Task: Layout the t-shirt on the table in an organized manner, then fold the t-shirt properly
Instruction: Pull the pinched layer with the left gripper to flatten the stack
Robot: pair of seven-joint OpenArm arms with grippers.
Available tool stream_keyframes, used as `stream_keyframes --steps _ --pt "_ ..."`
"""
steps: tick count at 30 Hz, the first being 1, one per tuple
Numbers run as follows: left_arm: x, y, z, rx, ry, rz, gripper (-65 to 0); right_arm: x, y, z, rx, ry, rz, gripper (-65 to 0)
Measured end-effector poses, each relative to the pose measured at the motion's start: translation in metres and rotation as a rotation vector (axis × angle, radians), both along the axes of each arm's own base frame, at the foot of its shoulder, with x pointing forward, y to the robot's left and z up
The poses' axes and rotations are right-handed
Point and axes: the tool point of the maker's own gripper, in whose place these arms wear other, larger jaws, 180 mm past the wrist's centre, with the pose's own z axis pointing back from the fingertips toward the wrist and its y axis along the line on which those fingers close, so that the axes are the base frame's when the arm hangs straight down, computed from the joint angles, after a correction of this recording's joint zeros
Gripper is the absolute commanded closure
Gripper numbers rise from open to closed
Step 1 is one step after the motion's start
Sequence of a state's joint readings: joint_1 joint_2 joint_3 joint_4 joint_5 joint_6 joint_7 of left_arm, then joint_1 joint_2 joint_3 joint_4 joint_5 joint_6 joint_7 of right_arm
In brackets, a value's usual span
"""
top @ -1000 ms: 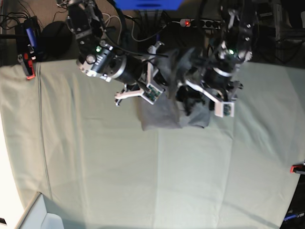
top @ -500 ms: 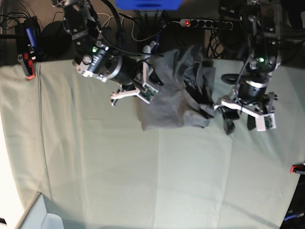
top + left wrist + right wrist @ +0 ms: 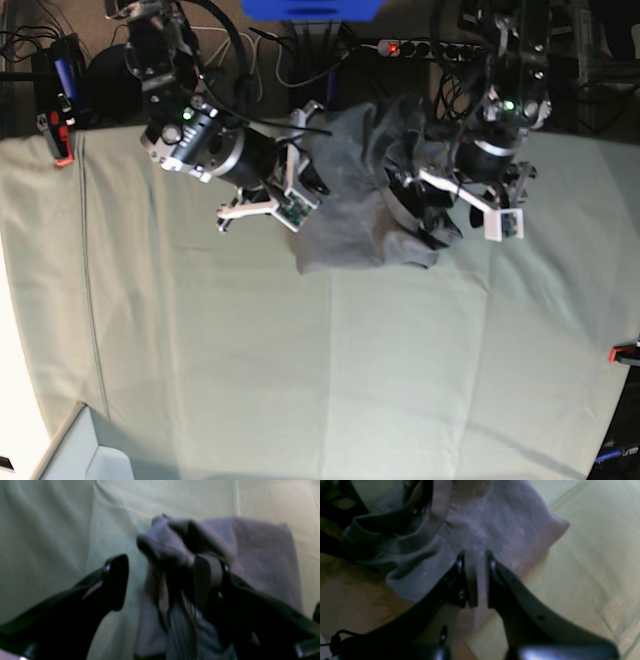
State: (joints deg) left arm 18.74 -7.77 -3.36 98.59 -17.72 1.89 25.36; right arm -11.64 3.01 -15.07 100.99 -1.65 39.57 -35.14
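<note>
Left wrist alone shows the left hand [image 3: 160, 580] spread around the t-shirt [image 3: 260, 562].

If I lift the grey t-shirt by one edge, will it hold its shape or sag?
Probably sag: the t-shirt already lies bunched in soft folds on the table. It looks thin and light, so it should drape from a pinch. Layers may slide apart, since folds hang loosely beside the left end effector.

Both arms are black and cylindrical, each with a small green light near the wrist and black cables trailing toward the top of the frame. White brackets at the wrists carry small green circuit boards. Each tool has curved black fingers with small screws.
</note>
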Motion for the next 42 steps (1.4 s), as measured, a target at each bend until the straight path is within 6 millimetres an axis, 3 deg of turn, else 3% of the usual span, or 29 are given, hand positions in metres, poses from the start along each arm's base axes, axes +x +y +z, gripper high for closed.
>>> stream_keyframes --steps 4,12,15,19,28,35,42 --pt "0.01 0.002 -0.012 -0.003 0.023 0.009 -39.9 0.0 0.0 -0.001 -0.003 0.002 0.0 -4.2" --pt "0.019 -0.02 -0.028 -0.061 0.054 0.013 -38.5 -0.001 -0.002 -0.002 -0.007 0.005 0.0 -4.2" --pt "0.019 -0.021 -0.037 -0.063 0.085 0.017 -27.2 -0.001 -0.002 -0.001 -0.006 0.004 0.0 -4.2" --pt "0.031 -0.017 -0.032 -0.056 0.059 0.023 0.0 0.001 -0.001 0.0 -0.006 -0.001 0.0 -4.2" --pt "0.042 -0.017 -0.022 -0.057 0.035 0.023 -0.1 0.001 -0.001 0.0 -0.006 -0.001 0.0 -4.4" --pt "0.065 -0.013 -0.005 -0.046 -0.016 0.019 -0.2 0.007 -0.002 0.004 -0.006 -0.017 0.0 -4.4" --pt "0.066 -0.009 -0.025 -0.042 0.032 0.028 -0.6 0.008 -0.001 0.004 -0.005 -0.02 0.0 -4.4"
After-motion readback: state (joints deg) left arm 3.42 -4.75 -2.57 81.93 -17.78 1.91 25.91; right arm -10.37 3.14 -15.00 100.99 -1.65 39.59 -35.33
